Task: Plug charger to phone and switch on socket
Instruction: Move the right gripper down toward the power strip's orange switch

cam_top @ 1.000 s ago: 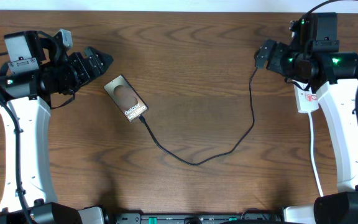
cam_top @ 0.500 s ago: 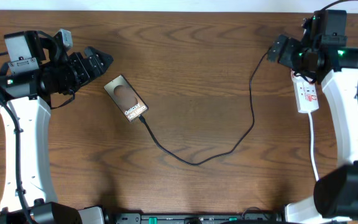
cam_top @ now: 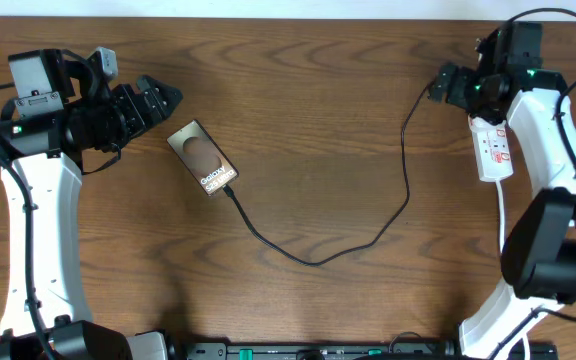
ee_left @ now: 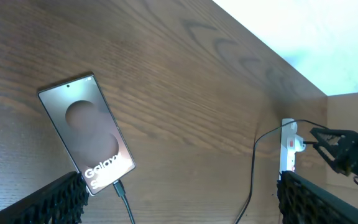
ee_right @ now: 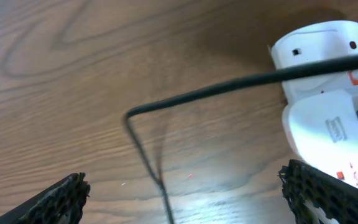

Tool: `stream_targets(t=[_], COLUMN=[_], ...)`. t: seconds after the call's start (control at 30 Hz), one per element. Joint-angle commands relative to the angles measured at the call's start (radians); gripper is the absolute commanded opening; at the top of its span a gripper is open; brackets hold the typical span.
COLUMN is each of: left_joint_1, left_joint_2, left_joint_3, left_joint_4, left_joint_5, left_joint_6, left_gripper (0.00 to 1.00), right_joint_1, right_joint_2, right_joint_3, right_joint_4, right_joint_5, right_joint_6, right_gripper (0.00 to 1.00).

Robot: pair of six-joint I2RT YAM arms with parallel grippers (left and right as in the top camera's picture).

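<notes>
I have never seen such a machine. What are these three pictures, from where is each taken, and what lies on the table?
These are two robot arms at a table. One picture looks down from above; the other two come from a camera on each wrist, with that arm's fingers at the lower corners. The left pincer and the right pincer are open and hold nothing. On the table lie a brown phone, a black charger cable reaching its edge, and a white power strip near the right pincer.
</notes>
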Motion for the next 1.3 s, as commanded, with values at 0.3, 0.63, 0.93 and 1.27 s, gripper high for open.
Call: stream_targets(t=[0.3,0.63,0.93,1.27], left_joint_1=[0.002,0.002,0.001,0.001], left_joint_2=[0.01,0.01,0.01,0.01], left_joint_3=[0.016,0.013,0.012,0.012], left_joint_4=[-0.002,-0.002,-0.007,-0.006], left_joint_5=[0.006,-0.003,-0.02,-0.021], left_joint_6=[0.021,0.025,0.025,0.025], left_gripper=[0.93,0.92,0.93,0.93], right_joint_1=[-0.033,-0.034,-0.035,-0.058], right_joint_2=[0.245,0.261,0.261,0.261], right_joint_3=[0.304,0.327,0.327,0.327], right_joint_4=[-0.072,-0.196,-0.313,-0.426], right_joint_5=[-0.161,-0.163,-0.079,-0.08], right_joint_6=[-0.118,-0.139,-0.144,-0.242], right_gripper=[0.99,0.99,0.99,0.99])
